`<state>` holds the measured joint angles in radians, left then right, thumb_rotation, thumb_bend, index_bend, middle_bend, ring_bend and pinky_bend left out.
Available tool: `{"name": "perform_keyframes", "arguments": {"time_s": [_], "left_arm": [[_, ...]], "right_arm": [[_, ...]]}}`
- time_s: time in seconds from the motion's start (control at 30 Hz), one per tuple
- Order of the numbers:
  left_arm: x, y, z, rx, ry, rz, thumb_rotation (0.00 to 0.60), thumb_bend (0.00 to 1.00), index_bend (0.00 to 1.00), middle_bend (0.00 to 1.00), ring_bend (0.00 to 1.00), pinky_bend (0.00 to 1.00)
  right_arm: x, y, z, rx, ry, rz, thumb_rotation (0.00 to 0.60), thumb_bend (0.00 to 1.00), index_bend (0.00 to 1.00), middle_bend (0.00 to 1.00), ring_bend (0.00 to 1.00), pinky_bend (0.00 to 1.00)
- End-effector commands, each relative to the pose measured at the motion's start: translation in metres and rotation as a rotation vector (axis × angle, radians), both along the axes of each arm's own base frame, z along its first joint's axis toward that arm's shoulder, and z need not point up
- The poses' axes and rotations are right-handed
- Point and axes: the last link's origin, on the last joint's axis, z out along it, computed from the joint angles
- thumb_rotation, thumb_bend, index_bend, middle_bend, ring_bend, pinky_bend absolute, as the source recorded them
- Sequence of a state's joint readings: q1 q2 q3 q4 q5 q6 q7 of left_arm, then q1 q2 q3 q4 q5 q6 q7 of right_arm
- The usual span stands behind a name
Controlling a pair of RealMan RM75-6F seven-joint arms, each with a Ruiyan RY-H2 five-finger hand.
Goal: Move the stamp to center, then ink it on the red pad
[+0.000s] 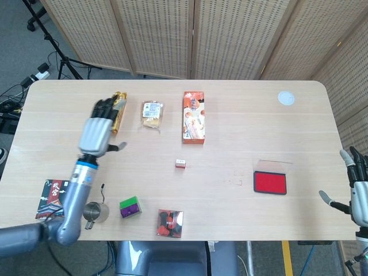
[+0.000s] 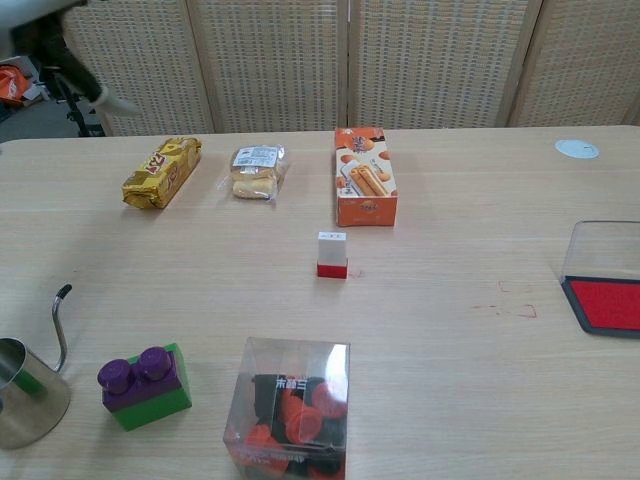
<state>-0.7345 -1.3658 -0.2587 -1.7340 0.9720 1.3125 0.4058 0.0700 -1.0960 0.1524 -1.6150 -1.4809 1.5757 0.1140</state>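
Head view: The stamp (image 1: 180, 164) is seen standing alone near the middle of the worktop (image 1: 241, 126), touched by nothing. From above it appears as a small block, white on top with a red edge toward the near side; its long axis cannot be judged from this angle. The red pad (image 1: 270, 182) lies well apart to the stamp's right, with its clear lid (image 1: 274, 166) folded back on the far side. The left hand (image 1: 96, 130) is raised over the left part of the worktop, well apart from the stamp, with fingers extended and apart and nothing held. Its fingertips overlap the yellow snack pack (image 1: 117, 109) in the picture. The right hand (image 1: 357, 195) is seen at the right edge, beyond the worktop, fingers spread and empty. An orange box (image 1: 194, 117) lies beyond the stamp. A wrapped bun (image 1: 152, 113), a white disc (image 1: 286, 98), a card pack (image 1: 54, 197), a steel pitcher (image 1: 95, 211), a green and purple brick (image 1: 130, 207) and a clear box (image 1: 170, 223) are also present.

Chest view: The stamp (image 2: 332, 254) is shown upright, its long axis vertical, the white body on top and the red base resting on the worktop (image 2: 450, 380). It stands just in front of the orange box (image 2: 364, 176), not touching it. The red pad (image 2: 607, 303) is cut by the right edge. Only a blurred part of the left hand (image 2: 60, 40) is visible at the upper left corner.
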Motion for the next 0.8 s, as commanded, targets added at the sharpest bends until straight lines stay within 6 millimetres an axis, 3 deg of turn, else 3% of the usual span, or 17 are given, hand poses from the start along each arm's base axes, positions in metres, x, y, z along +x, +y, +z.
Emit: {"name": "perform_keyframes", "arguments": {"time_s": [0.03, 0.17, 0.27, 0.47, 0.53, 0.6, 0.67, 0.77, 0.8], "left_arm": [[-0.079, -0.049, 0.048, 0.072, -0.103, 0.091, 0.600, 0.00, 0.00, 0.00, 0.00, 0.00], [-0.124, -0.072, 0.066, 0.091, -0.145, 0.155, 0.600, 0.00, 0.00, 0.00, 0.00, 0.00], [-0.145, -0.087, 0.076, 0.087, -0.169, 0.192, 0.600, 0.00, 0.00, 0.00, 0.00, 0.00], [-0.147, -0.100, 0.090, 0.077, -0.169, 0.177, 0.600, 0.00, 0.00, 0.00, 0.00, 0.00], [-0.147, -0.105, 0.093, 0.082, -0.165, 0.175, 0.600, 0.00, 0.00, 0.00, 0.00, 0.00], [-0.146, -0.108, 0.096, 0.080, -0.180, 0.174, 0.600, 0.00, 0.00, 0.00, 0.00, 0.00], [-0.146, -0.110, 0.099, 0.080, -0.188, 0.174, 0.600, 0.00, 0.00, 0.00, 0.00, 0.00], [-0.146, -0.111, 0.104, 0.090, -0.201, 0.177, 0.600, 0.00, 0.00, 0.00, 0.00, 0.00], [-0.147, -0.112, 0.104, 0.091, -0.204, 0.180, 0.600, 0.00, 0.00, 0.00, 0.00, 0.00]], "right_arm": [[0.011, -0.007, -0.011, 0.028, 0.062, 0.013, 0.600, 0.00, 0.00, 0.00, 0.00, 0.00], [0.027, -0.018, -0.018, 0.055, 0.116, 0.029, 0.600, 0.00, 0.00, 0.00, 0.00, 0.00], [0.050, -0.031, -0.025, 0.104, 0.148, 0.045, 0.600, 0.00, 0.00, 0.00, 0.00, 0.00], [0.095, -0.062, -0.037, 0.193, 0.221, 0.081, 0.600, 0.00, 0.00, 0.01, 0.00, 0.00], [0.112, -0.077, -0.043, 0.229, 0.249, 0.097, 0.600, 0.00, 0.00, 0.08, 0.05, 0.01], [0.132, -0.092, -0.052, 0.280, 0.268, 0.128, 0.600, 0.00, 0.00, 0.23, 0.22, 0.14], [0.150, -0.108, -0.063, 0.330, 0.264, 0.139, 0.600, 0.00, 0.00, 0.40, 0.44, 0.43], [0.172, -0.125, -0.083, 0.424, 0.220, 0.139, 0.600, 0.00, 0.00, 0.58, 0.65, 0.72], [0.178, -0.129, -0.089, 0.449, 0.207, 0.138, 0.600, 0.00, 0.00, 0.62, 0.70, 0.77]]}}
